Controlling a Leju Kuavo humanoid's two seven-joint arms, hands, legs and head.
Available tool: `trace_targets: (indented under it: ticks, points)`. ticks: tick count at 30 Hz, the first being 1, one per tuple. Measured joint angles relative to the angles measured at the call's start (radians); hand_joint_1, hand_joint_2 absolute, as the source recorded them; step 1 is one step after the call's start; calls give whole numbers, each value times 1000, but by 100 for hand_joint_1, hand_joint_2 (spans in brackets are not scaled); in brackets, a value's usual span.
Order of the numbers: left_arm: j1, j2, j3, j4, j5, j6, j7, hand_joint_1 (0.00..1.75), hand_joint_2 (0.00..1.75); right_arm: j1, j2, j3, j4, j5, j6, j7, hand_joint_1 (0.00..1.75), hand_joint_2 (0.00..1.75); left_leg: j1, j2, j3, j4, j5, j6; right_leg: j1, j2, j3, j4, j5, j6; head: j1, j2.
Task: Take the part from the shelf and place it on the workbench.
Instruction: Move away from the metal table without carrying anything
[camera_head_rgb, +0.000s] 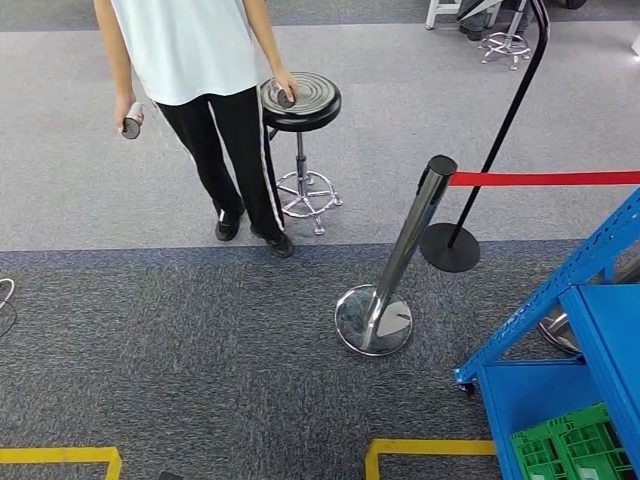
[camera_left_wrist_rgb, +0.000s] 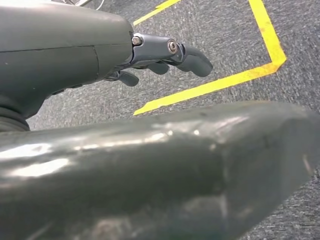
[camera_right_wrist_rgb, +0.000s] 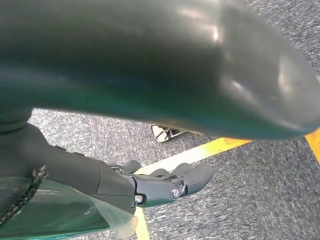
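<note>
The blue metal shelf (camera_head_rgb: 598, 330) stands at the right edge of the head view, with a green slatted crate (camera_head_rgb: 573, 447) on its lowest level. I cannot make out a part on it. My left hand (camera_left_wrist_rgb: 162, 55) hangs over the grey carpet with its fingers stretched out and nothing in them. My right hand (camera_right_wrist_rgb: 166, 182) hangs the same way above a yellow floor line, fingers extended and holding nothing.
A chrome belt post (camera_head_rgb: 400, 260) with a red belt (camera_head_rgb: 543, 179) stands just left of the shelf, and a black post base (camera_head_rgb: 450, 247) lies behind it. A person (camera_head_rgb: 204, 60) holding small grey controllers stands beside a black stool (camera_head_rgb: 302, 100). Yellow tape (camera_head_rgb: 430, 447) marks the floor near me.
</note>
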Motion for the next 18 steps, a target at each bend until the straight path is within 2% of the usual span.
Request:
trace_targets:
  ticks: [6, 8, 10, 11, 12, 14, 15, 16, 17, 18]
  points:
    - [6, 0, -6, -2, 11, -1, 8, 0, 0, 0, 0, 1, 0, 0, 22, -14, 0, 0, 0, 0, -2, 2, 0, 0, 0, 0, -1, 0, 1, 1, 0, 0]
    - [10, -1, -12, -7, 12, -3, 10, 0, 0, 0, 1, -4, 0, 0, 44, -19, 0, 0, -3, 0, -3, 1, 1, 9, -3, 0, 0, -7, 7, 10, -1, 0]
    - [16, -3, -21, -16, 11, -9, 13, 0, 0, 0, 1, -16, 0, 0, 62, -21, 0, 0, 1, 4, 3, -20, 15, 23, -4, 2, -7, -5, 2, 20, 0, 0]
    - [19, -5, -26, -20, 10, -12, 14, 0, 0, 0, 1, -22, 0, 0, 66, -21, 0, 0, 4, 8, 6, -33, 24, 28, -4, 3, -20, 17, -16, 23, 1, 0]
    - [22, -6, -30, -24, 9, -15, 14, 0, 0, 0, 1, -28, 0, 0, 69, -21, 0, 0, 7, 12, 8, -43, 31, 30, -6, 3, -45, 64, -44, 27, 3, 0]
    - [27, -8, -34, -27, 9, -16, 15, 0, 0, 2, 1, -36, 0, 0, 70, -21, 0, 0, 7, 24, 5, -45, 33, 31, -14, 4, -113, 202, -105, 38, 5, 0]
    - [29, -8, -35, -27, 9, -16, 15, 0, 0, 3, 1, -39, 0, 0, 70, -21, 0, 0, 8, 30, 4, -45, 32, 29, -19, 4, -141, 258, -120, 44, 5, 0]
    - [30, -9, -35, -27, 9, -16, 15, 0, 0, 5, 1, -41, 0, 0, 71, -21, 0, 0, 9, 37, 4, -44, 31, 25, -25, 2, -153, 280, -116, 50, 5, 0]
    - [31, -9, -36, -27, 9, -16, 15, 0, 0, 7, 1, -42, 0, 0, 70, -20, 0, 0, 12, 44, 5, -42, 29, 20, -32, -1, -143, 257, -92, 57, 5, 0]
    - [32, -9, -38, -27, 9, -17, 15, 0, 0, 9, 1, -44, 0, 0, 70, -20, 0, 0, 16, 51, 5, -36, 24, 12, -39, -10, -113, 194, -55, 66, 5, 0]
